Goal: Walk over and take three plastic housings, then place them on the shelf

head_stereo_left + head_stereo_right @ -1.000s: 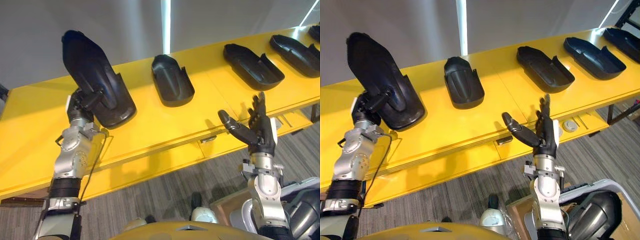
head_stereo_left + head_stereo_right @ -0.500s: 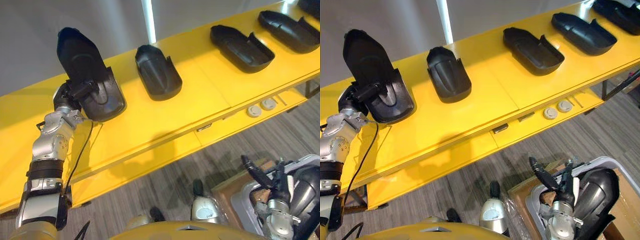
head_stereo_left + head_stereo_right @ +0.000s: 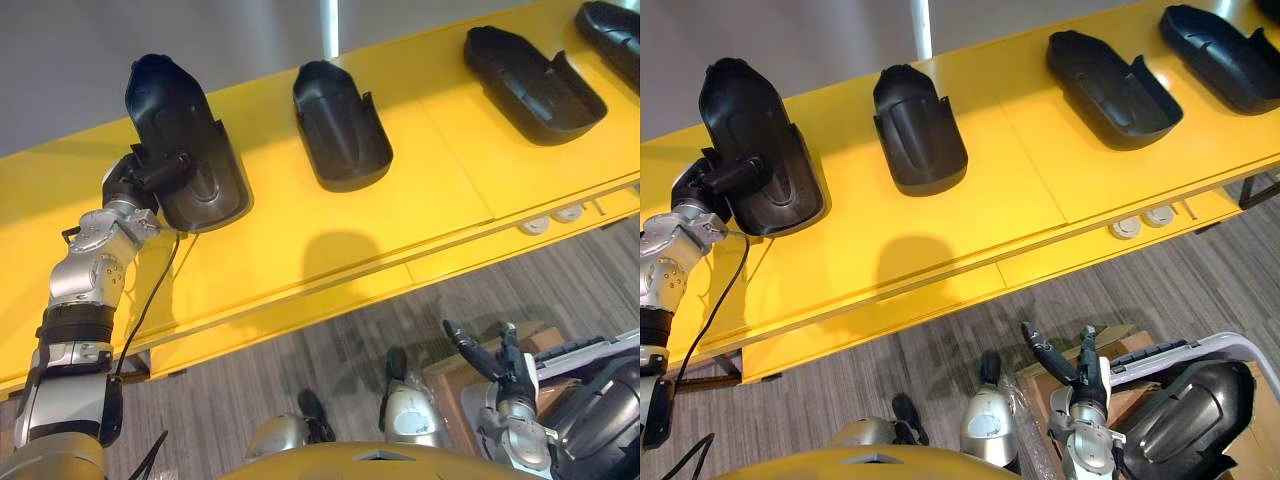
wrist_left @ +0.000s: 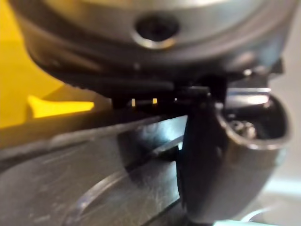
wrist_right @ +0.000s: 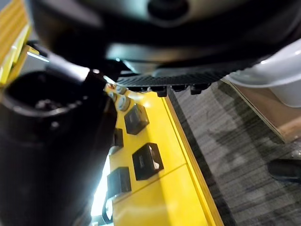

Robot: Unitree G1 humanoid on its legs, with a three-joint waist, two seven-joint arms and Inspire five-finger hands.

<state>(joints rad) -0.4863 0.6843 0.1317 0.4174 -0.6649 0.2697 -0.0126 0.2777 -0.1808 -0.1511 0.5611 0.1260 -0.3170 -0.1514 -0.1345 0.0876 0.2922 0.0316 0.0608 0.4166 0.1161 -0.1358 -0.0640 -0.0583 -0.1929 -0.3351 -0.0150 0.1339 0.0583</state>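
Leftward, left hand point(image 3: 128, 184) round housing point(image 3: 185, 135) on shelf point(image 3: 320, 235); right hand point(image 3: 507, 378) low.

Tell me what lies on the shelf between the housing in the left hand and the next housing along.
Nothing: both eye views show a bare strip of yellow shelf between the plastic housing that the left hand grips and the neighbouring housing.

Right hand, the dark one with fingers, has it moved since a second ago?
Yes. The right hand has dropped away from the yellow shelf edge, down beside the grey bin.
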